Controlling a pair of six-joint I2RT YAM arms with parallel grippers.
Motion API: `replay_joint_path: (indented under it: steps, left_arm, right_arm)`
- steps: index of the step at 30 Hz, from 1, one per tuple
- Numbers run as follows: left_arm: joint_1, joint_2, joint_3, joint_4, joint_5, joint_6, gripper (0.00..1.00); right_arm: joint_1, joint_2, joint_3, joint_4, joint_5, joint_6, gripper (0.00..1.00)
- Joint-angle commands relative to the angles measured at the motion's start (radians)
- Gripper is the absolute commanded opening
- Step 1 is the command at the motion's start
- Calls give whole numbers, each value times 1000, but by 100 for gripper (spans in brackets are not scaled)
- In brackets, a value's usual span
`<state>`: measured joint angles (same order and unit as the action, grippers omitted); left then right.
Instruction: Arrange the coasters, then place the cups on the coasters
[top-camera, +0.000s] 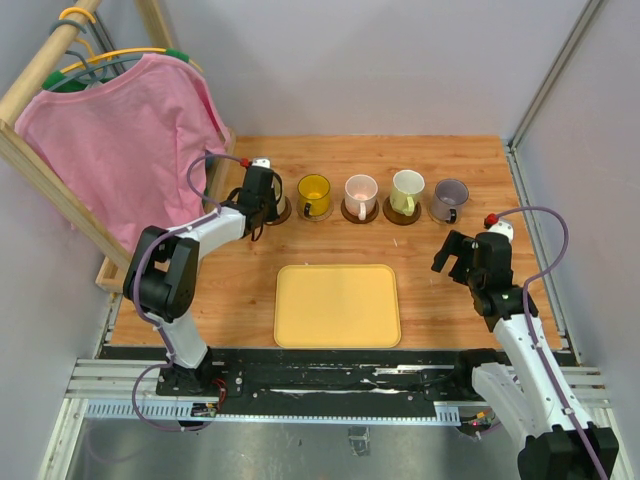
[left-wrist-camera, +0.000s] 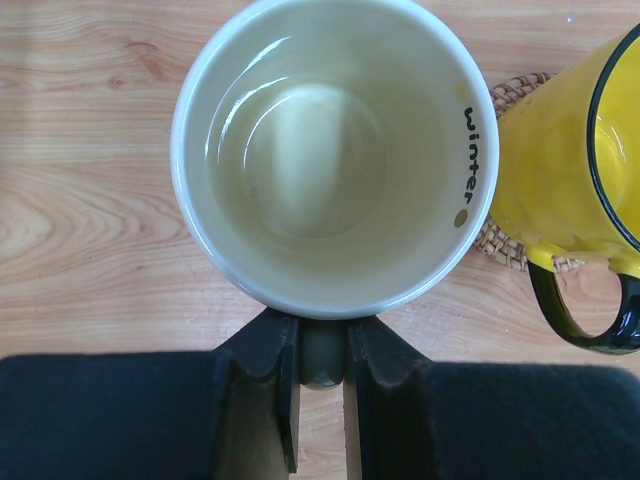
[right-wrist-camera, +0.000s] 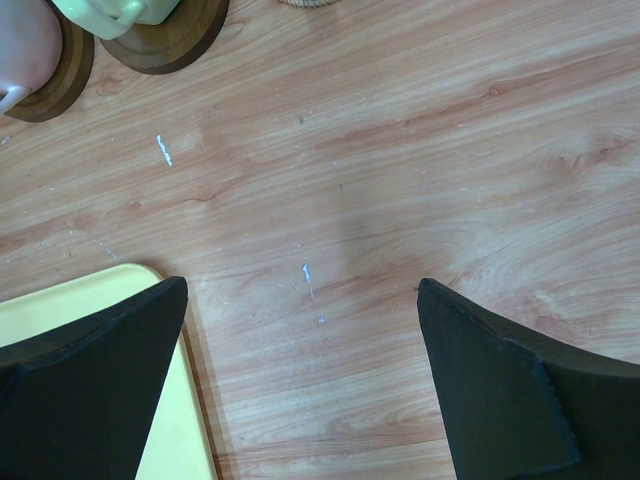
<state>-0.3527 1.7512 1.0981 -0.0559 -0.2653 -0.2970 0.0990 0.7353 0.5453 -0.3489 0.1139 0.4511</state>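
Note:
My left gripper (left-wrist-camera: 322, 325) is shut on the handle of the cream-beige cup (left-wrist-camera: 330, 150), which stands upright with "winter" printed inside its rim. In the top view that gripper (top-camera: 258, 192) covers the cup, and a dark coaster (top-camera: 279, 211) shows beside it. To the right stand the yellow cup (top-camera: 314, 190), pink cup (top-camera: 360, 191), white-green cup (top-camera: 407, 187) and grey-purple cup (top-camera: 450, 196), each on a coaster. The yellow cup (left-wrist-camera: 570, 140) sits on a woven coaster (left-wrist-camera: 508, 245). My right gripper (top-camera: 455, 255) (right-wrist-camera: 300, 287) hangs open over bare wood.
A yellow tray (top-camera: 337, 305) lies at the front middle, and its corner (right-wrist-camera: 60, 292) shows by my right gripper's left finger. A pink shirt (top-camera: 120, 140) hangs on a wooden rack at the far left. Grey walls enclose the table.

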Motion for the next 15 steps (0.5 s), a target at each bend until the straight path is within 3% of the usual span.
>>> replay_joint_path:
  steps: [1, 13, 15]
  left_arm:
    - [8, -3, 6, 69, -18, -10, 0]
    - [8, 10, 0, 50, -26, -22, 1]
    - [8, 10, 0, 48, -28, -25, 6]
  right_arm:
    - [-14, 3, 2, 7, -11, 16, 100]
    - [-15, 7, -4, 10, -19, 20, 100]
    - [-14, 7, -4, 10, -21, 21, 100]
